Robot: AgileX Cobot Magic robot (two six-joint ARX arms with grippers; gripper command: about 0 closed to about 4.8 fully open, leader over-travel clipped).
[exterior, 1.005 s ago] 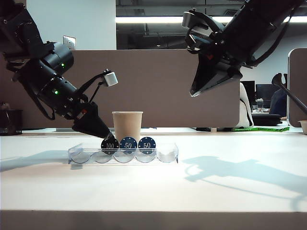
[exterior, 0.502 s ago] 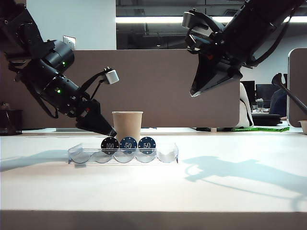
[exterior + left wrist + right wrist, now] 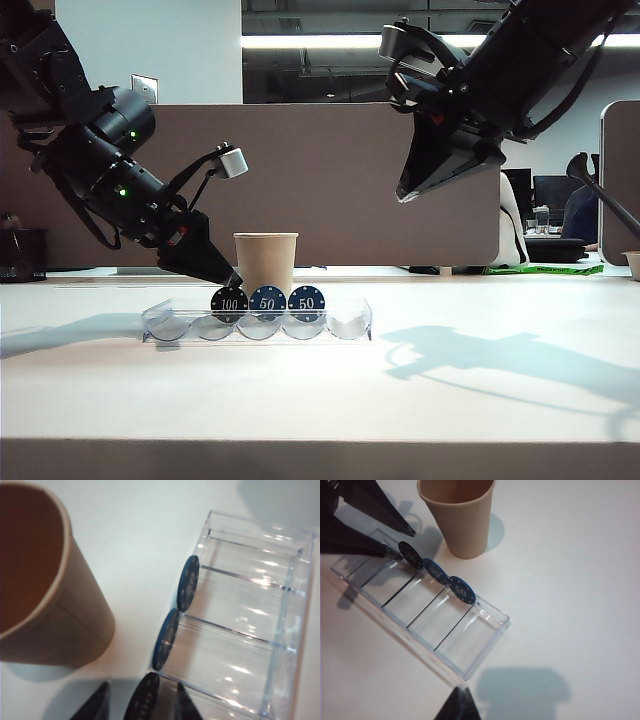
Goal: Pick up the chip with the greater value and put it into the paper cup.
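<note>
The chip with the greater value, a black chip marked 100 (image 3: 229, 302), stands on edge at the left of a row in the clear tray (image 3: 350, 322). Two blue 50 chips (image 3: 268, 302) stand to its right. My left gripper (image 3: 232, 281) slants down onto the black chip (image 3: 142, 699). It is open, one finger on each side of the chip, with a gap showing at both sides. The paper cup (image 3: 265, 262) stands upright just behind the tray and is also in the left wrist view (image 3: 45, 585). My right gripper (image 3: 404, 190) hangs high to the right, shut and holding nothing (image 3: 459, 703).
The tray (image 3: 470, 630) has several scalloped compartments, and those to the right of the chips hold nothing. The cup (image 3: 457, 520) stands a little clear of the tray's far side. A brown partition runs behind the table. The table's front edge crosses the bottom of the exterior view.
My left gripper's tips have barely moved over the black chip. The right arm, the chips and the cup have not moved.
</note>
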